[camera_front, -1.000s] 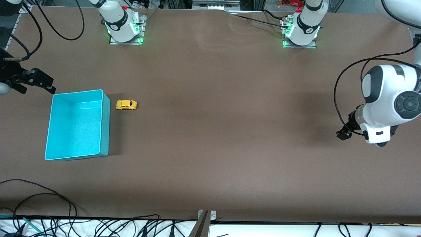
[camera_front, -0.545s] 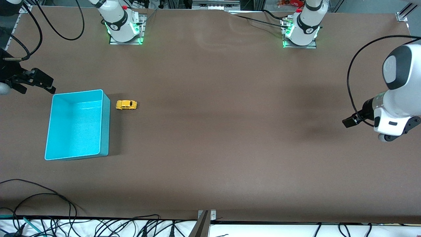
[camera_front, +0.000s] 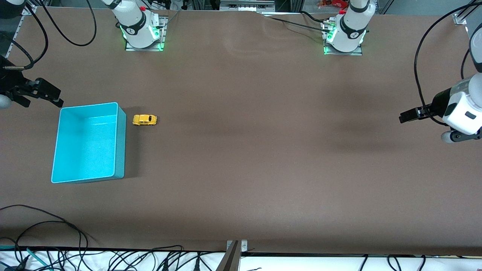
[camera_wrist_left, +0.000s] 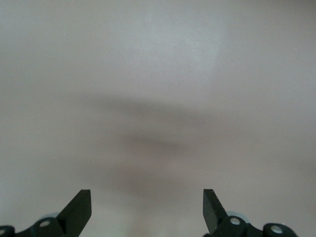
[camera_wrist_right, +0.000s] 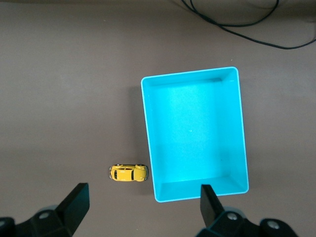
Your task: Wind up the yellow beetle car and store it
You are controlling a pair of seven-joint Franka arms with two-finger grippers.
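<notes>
The yellow beetle car (camera_front: 144, 119) stands on the brown table beside the cyan bin (camera_front: 121, 146), on the side toward the left arm's end. The bin is empty. The right wrist view shows the car (camera_wrist_right: 128, 173) and the bin (camera_wrist_right: 146, 128) from high above. My right gripper (camera_front: 51, 94) is open and empty, up in the air over the table edge by the bin; its open fingers frame its wrist view (camera_wrist_right: 143, 188). My left gripper (camera_front: 406, 115) is open and empty over the table's left-arm end, and its wrist view (camera_wrist_left: 146, 193) shows only bare table.
Both arm bases (camera_front: 141, 30) (camera_front: 344, 35) stand along the table edge farthest from the front camera. Black cables (camera_front: 45, 226) lie along the edge nearest it. A cable (camera_wrist_right: 232, 24) runs past the bin in the right wrist view.
The left arm has swung up and back toward its end of the table, its gripper moving farther from the front camera. The right gripper, car and bin have not moved.
</notes>
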